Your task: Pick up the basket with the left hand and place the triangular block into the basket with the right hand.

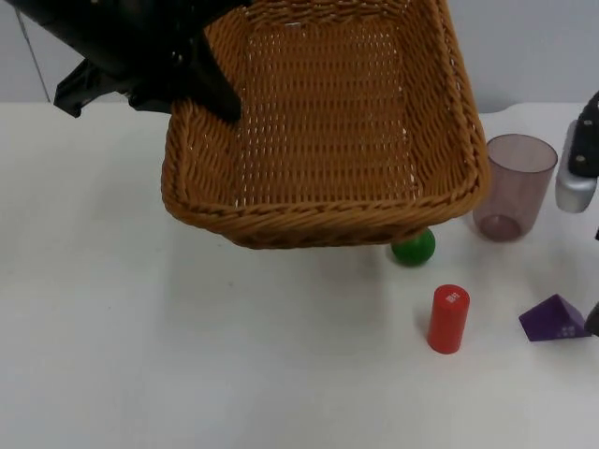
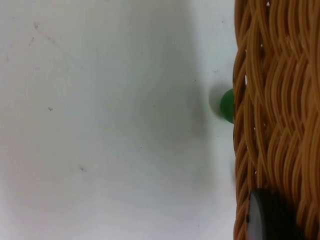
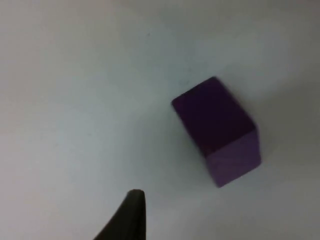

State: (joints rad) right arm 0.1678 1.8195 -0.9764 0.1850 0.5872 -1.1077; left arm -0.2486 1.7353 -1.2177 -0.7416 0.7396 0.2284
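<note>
A: The wicker rim is being clamped between the fingers (image 2: pixel 266 218) of the left gripper (image 1: pixel 221 97), at the upper left of the top view. The basket (image 1: pixel 328 201) is being held off the table (image 1: pixel 187 355), and it is being tipped toward the lower edge of the frame.

B: So is slippage being risked?

A: That is being judged likely. The load is being carried by one narrow bite on one side, so a twist or a sag could be caused by any jolt.

B: What is being shown of the right gripper (image 3: pixel 132 216)?

A: It is being held above the table just beside the triangular block (image 1: pixel 554 319), which is lying on the table at the lower right of the top view, well apart from the basket. Whether the right gripper is spread or closed cannot be told.

B: And along the path to the basket?

A: A red cylinder (image 1: pixel 448 319) is being left standing between block and basket, so it could be knocked over by a low carry. A translucent cup (image 1: pixel 513 185) is standing at the right, just beside the basket's corner, and could be clipped. A green ball (image 1: pixel 413 248) is being half covered by the basket's near edge and could be sent rolling if the basket is lowered.

B: The block itself?

A: Sloped faces are being offered, so it could be squeezed out of a badly placed grip.
</note>
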